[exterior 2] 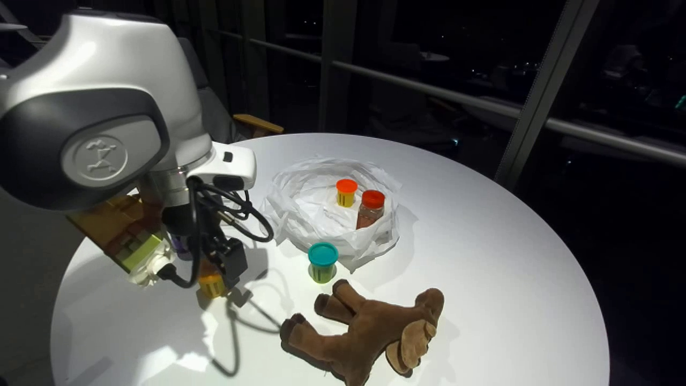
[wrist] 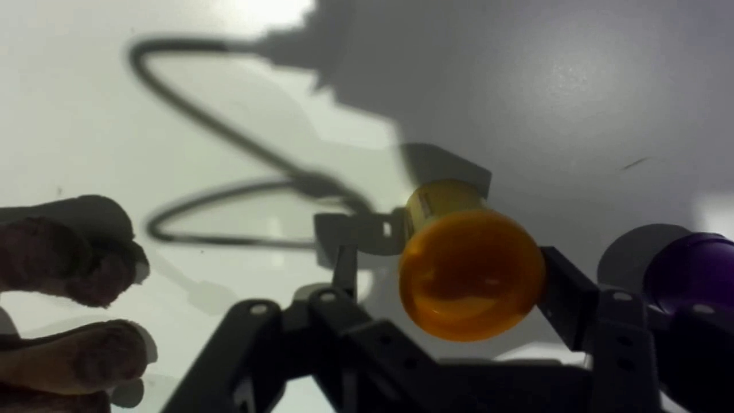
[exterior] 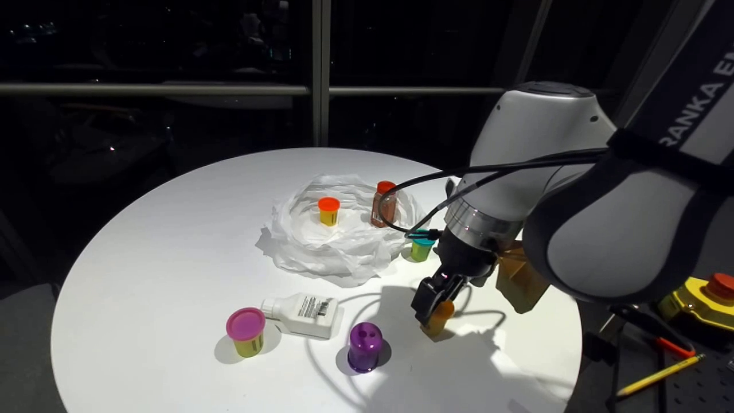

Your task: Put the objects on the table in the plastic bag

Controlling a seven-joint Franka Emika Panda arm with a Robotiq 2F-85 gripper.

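My gripper (wrist: 447, 252) is open with its fingers on either side of an orange-lidded tub (wrist: 471, 275) that stands on the table. The right finger lies against or very near the lid; a gap shows at the left finger. The white plastic bag (exterior: 321, 261) lies spread open, holding a yellow tub with a red-orange lid (exterior: 329, 214) and a red-capped bottle (exterior: 383, 207). Outside it are a teal-lidded tub (exterior: 421, 250), a white bottle (exterior: 309, 314) on its side, a pink-lidded tub (exterior: 246, 332), a purple cylinder (exterior: 364, 347) and a brown plush moose (exterior 2: 370, 332).
The round white table (exterior: 172, 252) has its edge all round, with a dark window behind. Cables (exterior 2: 252, 214) hang from the wrist. The purple cylinder stands just beyond the right finger in the wrist view (wrist: 697, 272). The moose's feet (wrist: 86, 361) are at its left.
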